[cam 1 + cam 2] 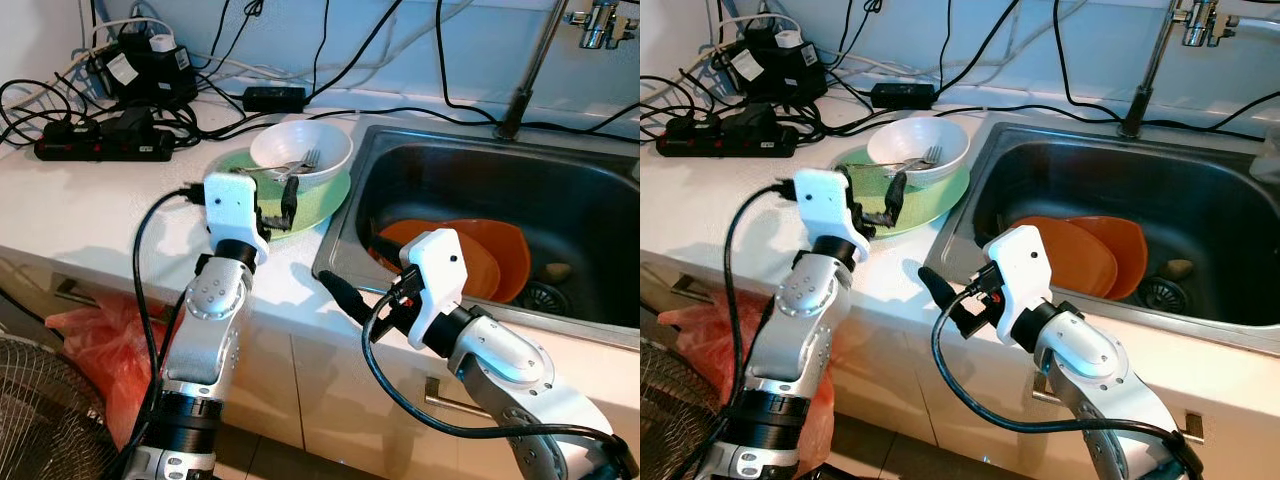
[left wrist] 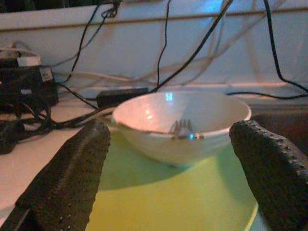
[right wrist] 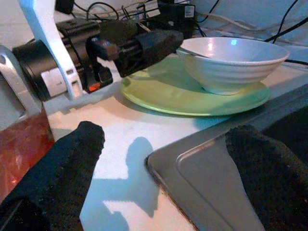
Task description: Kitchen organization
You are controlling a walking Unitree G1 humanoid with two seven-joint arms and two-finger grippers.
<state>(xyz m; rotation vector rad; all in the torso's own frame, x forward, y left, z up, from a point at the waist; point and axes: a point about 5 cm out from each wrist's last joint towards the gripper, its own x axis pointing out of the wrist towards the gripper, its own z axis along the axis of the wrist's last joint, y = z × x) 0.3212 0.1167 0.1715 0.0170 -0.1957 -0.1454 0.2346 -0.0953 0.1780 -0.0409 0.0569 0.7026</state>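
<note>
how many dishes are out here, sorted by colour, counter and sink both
White ceramic bowl, holding a metal fork: 1
Light green round plate under the bowl: 1
Orange plates in the steel sink: 2, stacked and overlapping
Total: 4 dishes, plus 1 fork

You are facing a home kitchen: a steel sink [image 1: 590, 190] set into a white counter [image 1: 90, 215], a tap [image 1: 600, 25] rising behind the sink, orange plates [image 1: 490, 255] lying inside the sink, and to the sink's left a white bowl [image 1: 300, 148] on a green plate [image 1: 320, 205].
</note>
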